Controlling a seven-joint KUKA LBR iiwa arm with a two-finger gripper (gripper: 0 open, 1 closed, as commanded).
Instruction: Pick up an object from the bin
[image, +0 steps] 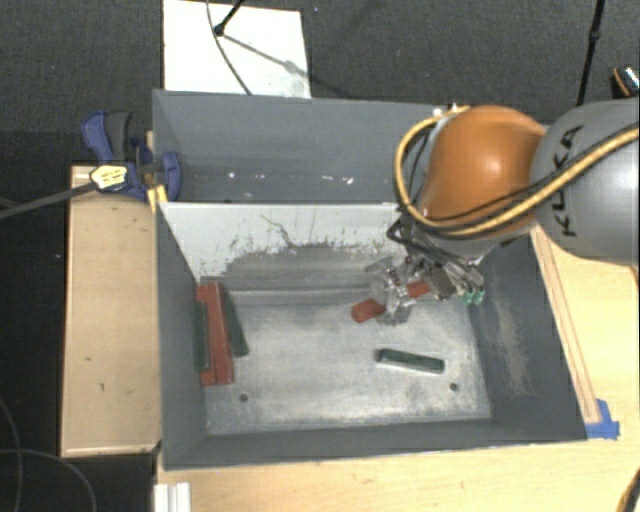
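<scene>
Entry: claw (401, 298) is low in the grey bin (300, 150), close in front of the far sloped wall. It is drawn narrow, and a short red bar (366, 311) sits between the fingers (392, 288), with red showing on both sides of them. The longer end sticks out away from my arm. The bar looks tilted, outer end lower. I cannot tell whether that end is touching the bin floor or already clear of it. A dark green bar (410, 361) lies flat on the floor just nearside of the claw, apart from the red bar. Well off on the side opposite my arm, against the bin's side slope, lie a long red block (212, 352) and a dark green strip (234, 332), side by side and out of my way. Judgement: the step in hand is securing and lifting. The grip looks off-centre, so the long end may swing or slip. To do it well, I should hold the squeeze firm, rise straight up, and avoid dragging sideways toward the far wall. I should check that the bar comes up with the claw before travelling, and stay clear of the green bar below.
</scene>
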